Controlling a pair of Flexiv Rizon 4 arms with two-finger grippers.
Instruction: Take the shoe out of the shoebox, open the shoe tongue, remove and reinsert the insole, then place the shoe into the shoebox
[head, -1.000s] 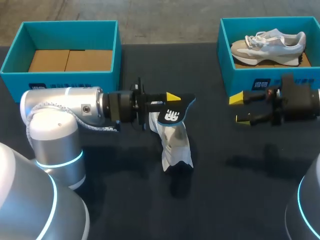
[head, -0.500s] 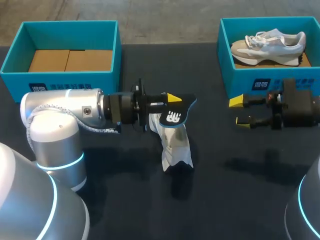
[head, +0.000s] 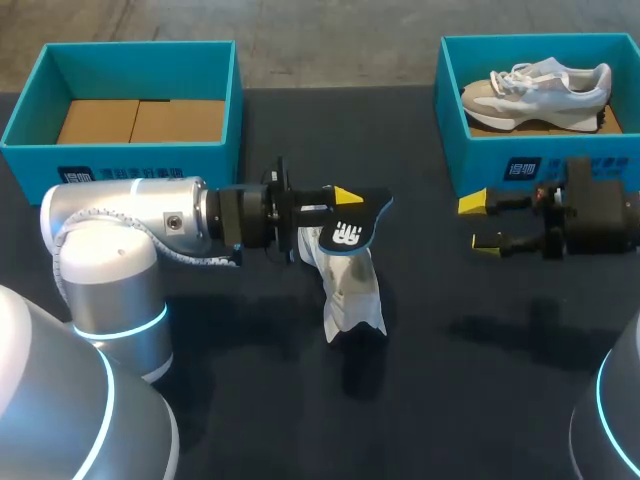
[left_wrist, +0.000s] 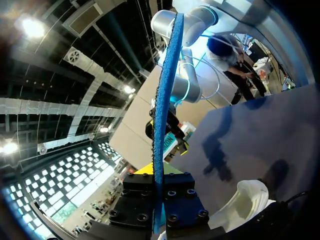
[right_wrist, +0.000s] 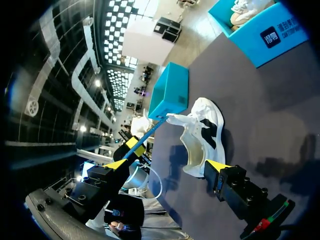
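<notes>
Insole (head: 350, 225): centre of the head frame, up in the air just above the shoe (head: 352, 298). One end is pinched in your left gripper (head: 340, 200), which is clenched on it from both faces. In the left wrist view it runs edge-on out from between the fingers, a thin blue strip.

Handling, my read:
- It's light, thin foam that flexes easily, and the free end will likely droop or fold if you push it in fast.
- Keep the hold near the end you already have and lead with the free end.
- The shoe looks light with a soft upper and nothing is holding it, so it may tip or slide when the insole goes in. Brace it with the other arm, at the heel or collar.

Look: the insole has a black top face with a white logo and a blue edge. The shoe is white with a dark mark on the side. It sits on the dark table (head: 480, 390), mouth toward the insole; I can't pin its exact pose.

Stage: insole out, reinsertion not yet done.

Right gripper (head: 480, 221): right middle of the frame, released, fingers apart with nothing between them. It hovers just in front of the right shoebox (head: 480, 168), well apart from the shoe.

That teal box, upper right, holds a second pale sneaker (head: 535, 88). The left shoebox (head: 40, 152), upper left, shows only a cardboard floor.
</notes>
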